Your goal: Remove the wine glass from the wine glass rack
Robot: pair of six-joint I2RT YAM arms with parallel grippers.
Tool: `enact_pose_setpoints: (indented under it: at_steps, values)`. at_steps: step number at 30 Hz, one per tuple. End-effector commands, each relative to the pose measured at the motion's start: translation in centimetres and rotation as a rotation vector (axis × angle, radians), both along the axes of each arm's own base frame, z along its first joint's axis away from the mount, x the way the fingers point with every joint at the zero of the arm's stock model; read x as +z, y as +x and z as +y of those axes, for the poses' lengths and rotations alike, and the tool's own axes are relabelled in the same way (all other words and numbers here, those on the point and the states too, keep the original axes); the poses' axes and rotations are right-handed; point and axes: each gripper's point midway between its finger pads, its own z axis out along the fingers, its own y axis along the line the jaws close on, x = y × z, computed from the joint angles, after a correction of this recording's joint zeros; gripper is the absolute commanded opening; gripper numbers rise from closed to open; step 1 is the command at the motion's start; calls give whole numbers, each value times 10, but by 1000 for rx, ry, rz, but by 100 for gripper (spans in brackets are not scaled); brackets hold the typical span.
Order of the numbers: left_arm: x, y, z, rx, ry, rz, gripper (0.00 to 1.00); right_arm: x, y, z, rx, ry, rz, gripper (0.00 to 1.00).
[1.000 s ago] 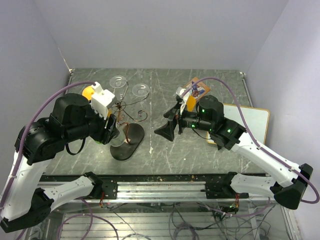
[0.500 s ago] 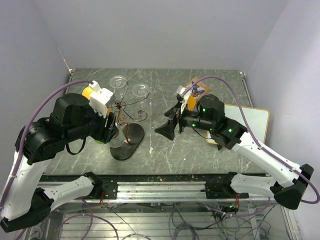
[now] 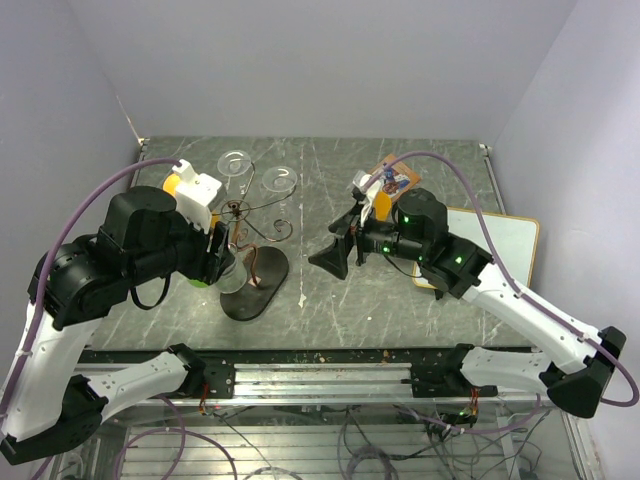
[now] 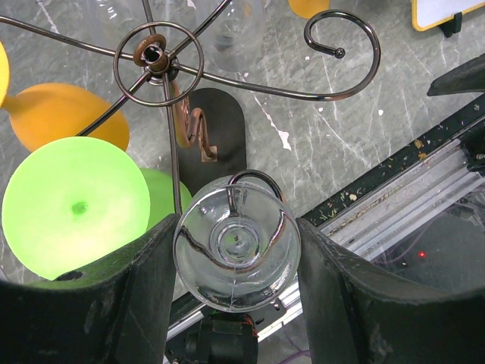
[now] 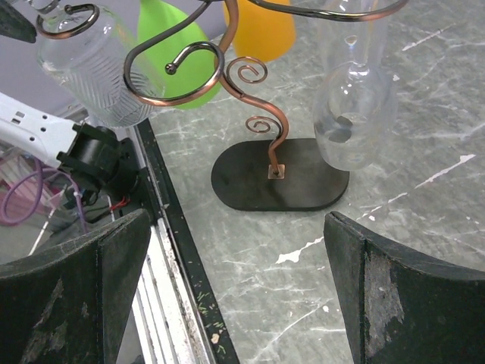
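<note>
A clear wine glass (image 4: 236,265) hangs upside down from a curled arm of the copper wire wine glass rack (image 4: 158,57). My left gripper (image 4: 235,246) is shut on its foot, one dark finger pressed to each side. From above, that gripper (image 3: 226,266) sits at the front left of the rack (image 3: 240,210), over the dark oval base (image 3: 256,284). My right gripper (image 3: 335,256) hovers open to the right of the rack with nothing between its fingers (image 5: 394,296), and its view looks at the base (image 5: 250,182).
More clear glasses (image 3: 235,162) (image 3: 281,180) hang from the far arms, another one (image 5: 356,114) nearer the right gripper. A green glass (image 4: 68,205) and an orange glass (image 4: 61,114) hang on the left. A yellow-edged white board (image 3: 500,240) lies at the right. The table's metal front rail (image 3: 320,375) is close.
My left wrist has barely moved, with the glass between its fingers. The right arm has barely moved.
</note>
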Motion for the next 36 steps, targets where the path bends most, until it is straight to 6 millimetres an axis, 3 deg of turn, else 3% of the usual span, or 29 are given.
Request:
enact_pose_setpoints:
  at_steps: [1, 5, 13, 19, 27, 33, 36]
  values:
    - [16, 0, -2, -6, -50, -53, 7, 19, 11, 3, -61, 55, -1, 97]
    - [15, 0, -6, -23, -56, -51, 7, 29, 27, 5, -219, 159, 165, 97]
    - [13, -1, -6, -28, -50, -45, 7, 68, 0, 31, -79, 404, 405, 91]
    - [14, -1, -5, -21, -59, -48, 7, 56, 6, 53, -50, 395, 519, 78]
    - [14, -2, -4, -16, -63, -43, 7, 47, 10, 66, -29, 410, 568, 59]
    - [16, -2, -9, -33, -73, -46, 7, 38, 6, 72, 4, 408, 610, 31]
    - [14, -1, -7, -32, -61, -44, 7, 30, 8, 71, -22, 396, 632, 30]
